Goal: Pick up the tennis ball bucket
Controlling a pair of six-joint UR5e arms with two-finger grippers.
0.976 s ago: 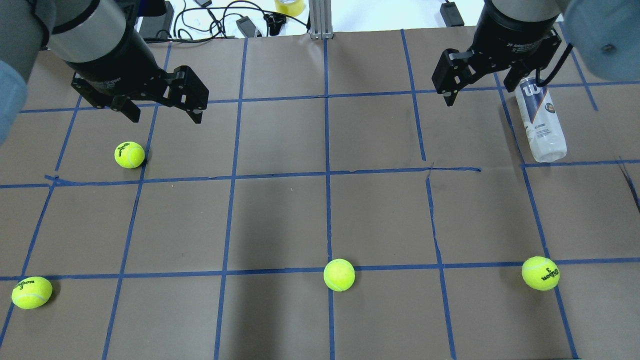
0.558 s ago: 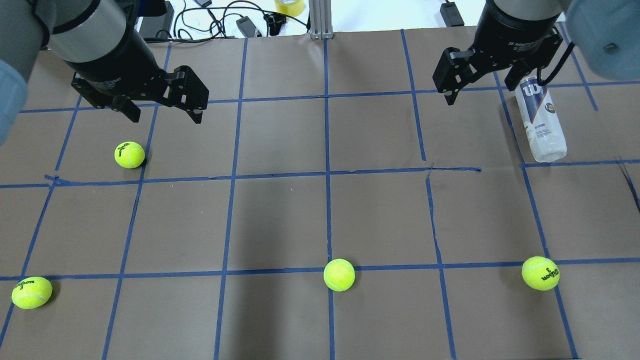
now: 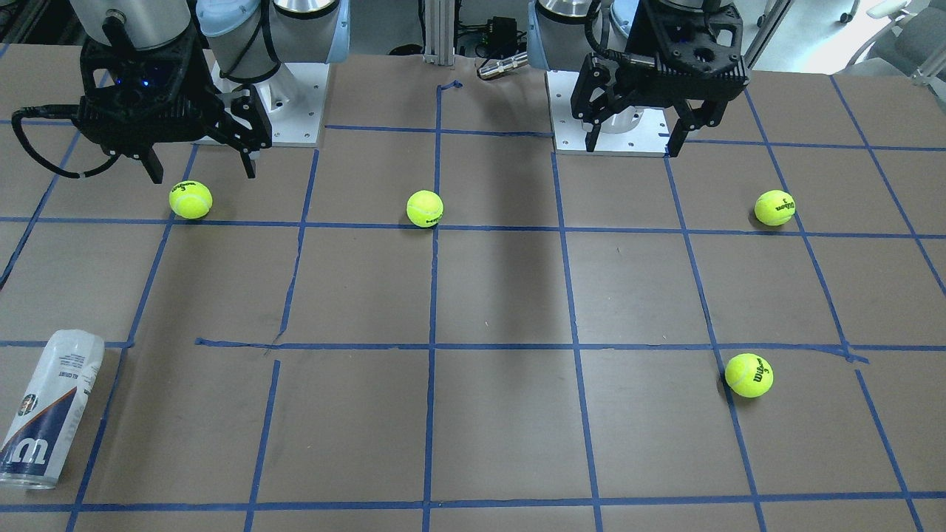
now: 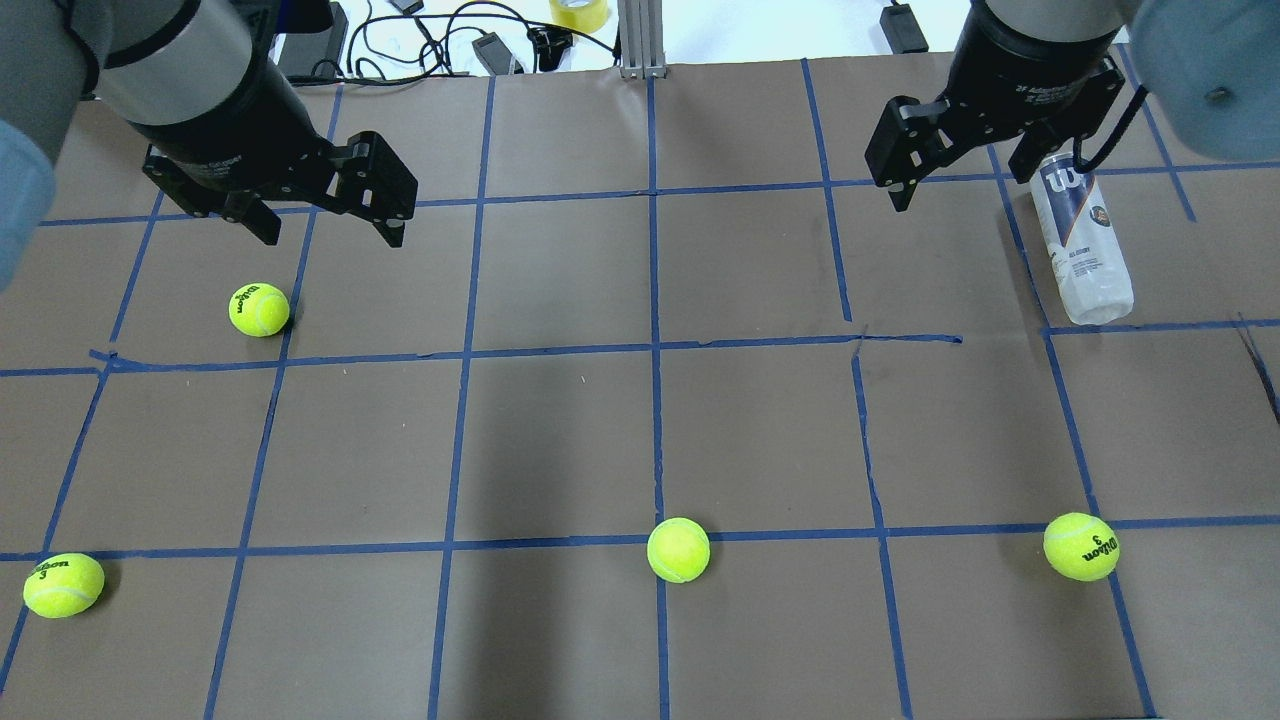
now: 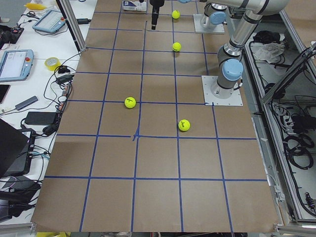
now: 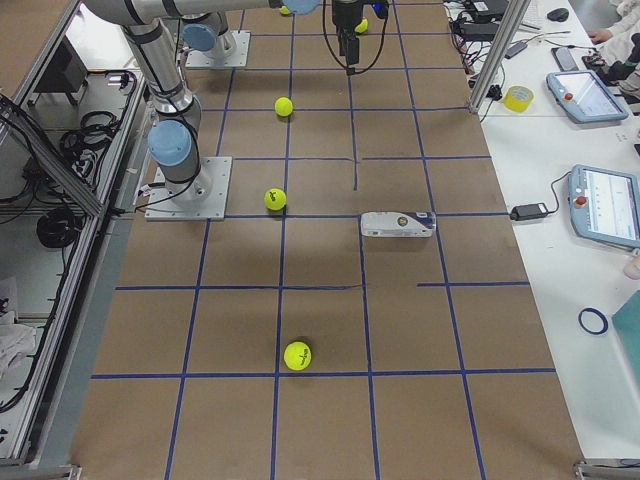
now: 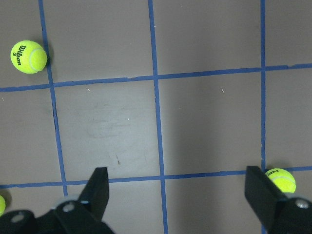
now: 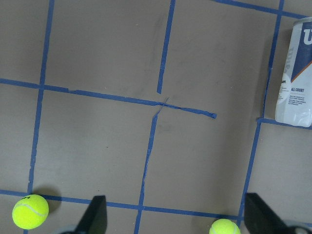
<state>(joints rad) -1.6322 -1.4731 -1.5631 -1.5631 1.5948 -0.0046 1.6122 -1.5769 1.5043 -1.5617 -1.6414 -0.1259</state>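
Note:
The tennis ball bucket (image 4: 1085,240) is a clear can with a white and navy label. It lies on its side at the far right of the table. It also shows in the front view (image 3: 48,410), the right side view (image 6: 398,224) and the right wrist view (image 8: 296,73). My right gripper (image 4: 965,180) is open and empty, hovering above the table just left of the can's far end. My left gripper (image 4: 332,232) is open and empty at the far left, above the table. Neither gripper touches the can.
Several tennis balls lie on the brown gridded table: one (image 4: 259,309) near my left gripper, one (image 4: 63,585) at the near left, one (image 4: 678,549) near the middle front and one (image 4: 1081,546) at the near right. Cables and tape (image 4: 578,12) lie beyond the far edge.
My right gripper has not moved. The can, the balls and the left gripper have not moved.

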